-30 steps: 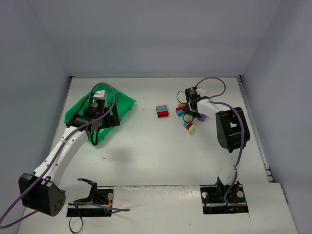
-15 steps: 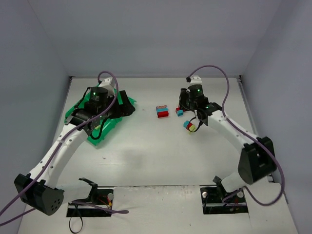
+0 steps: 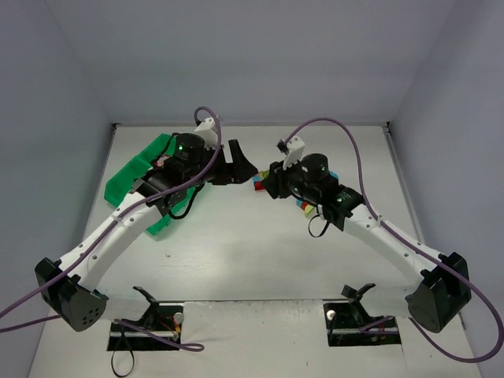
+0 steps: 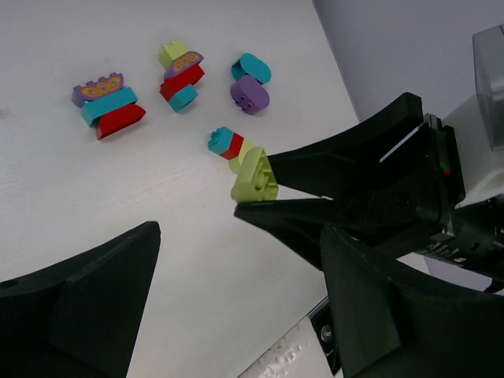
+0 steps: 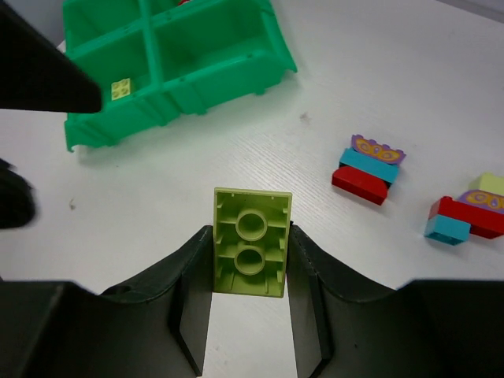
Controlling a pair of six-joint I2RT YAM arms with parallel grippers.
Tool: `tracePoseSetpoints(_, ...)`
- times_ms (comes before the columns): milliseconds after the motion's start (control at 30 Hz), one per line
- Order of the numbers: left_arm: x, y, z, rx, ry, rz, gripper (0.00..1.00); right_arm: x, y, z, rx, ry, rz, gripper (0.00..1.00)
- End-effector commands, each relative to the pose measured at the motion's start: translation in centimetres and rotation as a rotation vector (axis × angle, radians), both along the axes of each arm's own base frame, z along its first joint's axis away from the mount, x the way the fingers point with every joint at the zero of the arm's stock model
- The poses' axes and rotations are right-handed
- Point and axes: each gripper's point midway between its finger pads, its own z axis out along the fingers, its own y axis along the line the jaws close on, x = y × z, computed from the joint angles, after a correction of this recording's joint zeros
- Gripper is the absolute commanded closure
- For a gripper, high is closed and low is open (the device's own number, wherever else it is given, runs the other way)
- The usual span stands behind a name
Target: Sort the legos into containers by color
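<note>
My right gripper (image 5: 250,250) is shut on a yellow-green lego (image 5: 252,228), held hollow side up above the table between the tray and the loose legos. The same lego (image 4: 253,177) shows in the left wrist view, pinched at the tips of the right gripper's fingers (image 4: 331,161). My left gripper (image 3: 246,167) stands open and holds nothing, just left of the right gripper (image 3: 270,179), tips nearly meeting. The green tray (image 5: 150,47) of containers lies at the far left; one compartment holds a small yellow-green lego (image 5: 120,89).
Loose legos lie in small stacks: purple, cyan and red (image 4: 106,106), another mixed stack (image 4: 181,75), a cyan and purple pair (image 4: 250,83), and a cyan, red and yellow-green row (image 4: 228,143). Grey walls close the table on three sides.
Both arms swung to the table's middle. The right gripper left the lego pile and moved left with the yellow-green lego. The left gripper moved right, off the tray.
</note>
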Motion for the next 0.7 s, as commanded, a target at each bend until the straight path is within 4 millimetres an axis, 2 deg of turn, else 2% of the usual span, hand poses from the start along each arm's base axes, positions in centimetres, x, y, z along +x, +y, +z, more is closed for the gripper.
tracePoseSetpoints(0, 0.6, -2.0, 4.1, -0.097, -0.093, -0.017, 0.25, -1.1, 1.9, 5.7, 0.104, -0.156, 0.106, 1.00)
tracePoseSetpoints(300, 0.4, -4.2, 2.7, -0.108, -0.040, -0.061, 0.35, -2.2, 2.3, 7.0, 0.124, -0.183, 0.139, 1.00)
tracePoseSetpoints(600, 0.3, -5.6, 2.0, -0.149, 0.003, -0.092, 0.47, -3.0, 2.9, 6.7, 0.140, -0.165, 0.161, 1.00)
tracePoseSetpoints(667, 0.1, -6.0, 1.9, -0.164, 0.010, -0.112, 0.55, -3.0, 2.9, 6.7, 0.141, -0.166, 0.163, 1.00)
